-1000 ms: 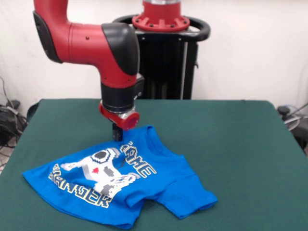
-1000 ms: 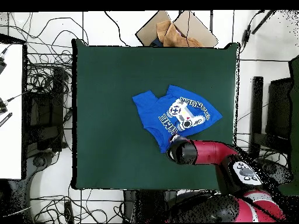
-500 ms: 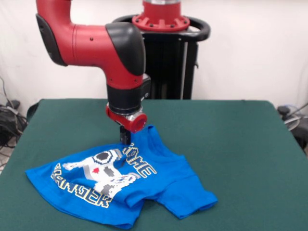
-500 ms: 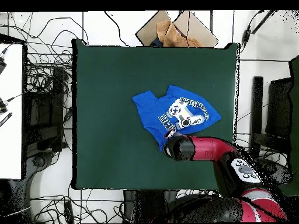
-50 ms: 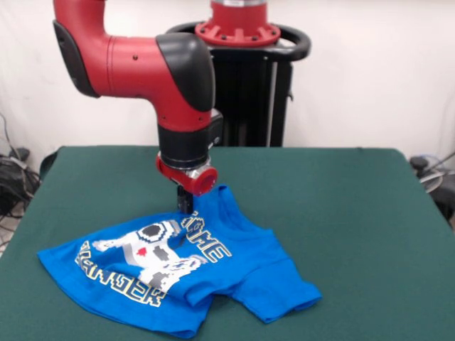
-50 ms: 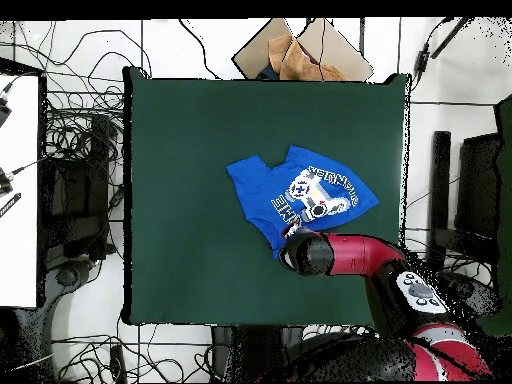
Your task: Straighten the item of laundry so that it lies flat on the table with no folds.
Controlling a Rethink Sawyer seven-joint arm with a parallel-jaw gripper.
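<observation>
Currently the blue T-shirt [image 5: 178,273] lies on the dark green tabletop [image 5: 341,213], toward the near-left part of it in the front view, print side up. A white pixel game-controller graphic [image 5: 153,256] sits in the middle of the chest with blocky lettering curving round it. The shirt is not flat: one sleeve [image 5: 281,295] juts out at the front right, a fold runs beneath the print where the cloth doubles over, and the hem on the left spreads in a wide, slightly rumpled arc. The far edge of the shirt rises in a small peak just beside the arm's tip.

The red and black arm [image 5: 142,64] comes down over the shirt's far edge. Its end effector [image 5: 185,202] shows only as a short dark stub under the red wrist ring, standing at or touching the cloth near the peak; whether it is spread, pressed together or pinching the fabric I cannot tell.

From overhead, the shirt [image 6: 295,200] lies right of the tabletop's [image 6: 190,150] centre, and the arm's wrist [image 6: 308,252] covers the corner of the shirt nearest the robot's base. Cables and some brown cardboard [image 6: 300,55] lie on the floor beyond the tabletop's edges.
</observation>
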